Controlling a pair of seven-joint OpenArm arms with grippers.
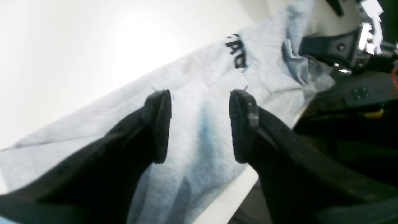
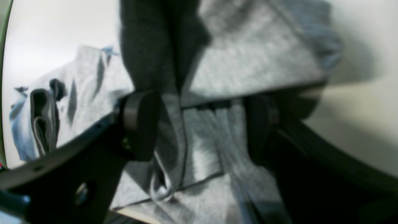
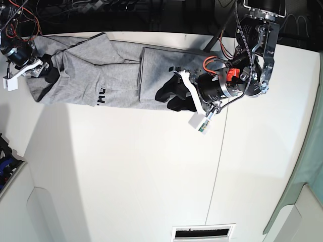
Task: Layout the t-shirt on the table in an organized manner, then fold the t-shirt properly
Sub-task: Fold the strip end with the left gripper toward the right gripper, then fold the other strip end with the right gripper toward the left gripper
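The t-shirt [image 3: 111,75] lies in a long band along the table's [image 3: 151,171] far edge. Left gripper [image 1: 200,124] gapes over bare cloth, holding nothing. Right gripper [image 2: 199,124] is spread too; a fold hangs between its jaws, probably loose, view blurry. Regrip a hem corner, pull flat.

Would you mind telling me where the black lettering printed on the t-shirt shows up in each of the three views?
Left wrist: lettering upper centre-right, beyond the open left gripper.
Right wrist: not visible; grey cloth fills the frame around the open right gripper.
Base: small black letters on the t-shirt near its lower edge, left of centre.
Shared landmark: the grey t-shirt lying stretched along the white table.
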